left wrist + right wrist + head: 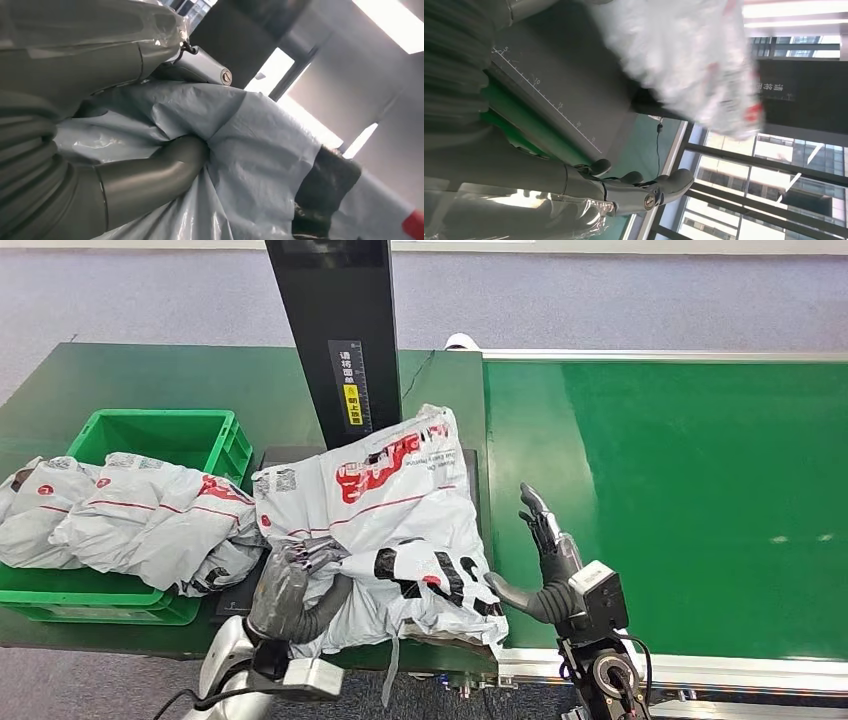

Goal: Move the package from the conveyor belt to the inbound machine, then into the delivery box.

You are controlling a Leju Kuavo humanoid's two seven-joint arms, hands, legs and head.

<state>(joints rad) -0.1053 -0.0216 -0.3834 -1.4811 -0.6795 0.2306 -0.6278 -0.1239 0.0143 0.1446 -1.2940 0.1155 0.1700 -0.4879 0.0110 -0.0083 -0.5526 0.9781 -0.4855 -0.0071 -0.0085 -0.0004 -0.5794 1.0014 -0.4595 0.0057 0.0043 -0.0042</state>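
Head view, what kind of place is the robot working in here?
Probably a parcel sorting or logistics station: a green conveyor belt, a grey poly-mailer package above a scanning platform under a black post, and a green crate holding more mailers.

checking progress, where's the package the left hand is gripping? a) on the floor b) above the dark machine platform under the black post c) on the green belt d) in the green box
b: the package is held above the dark platform below the black post, with the left hand gripping its near edge.
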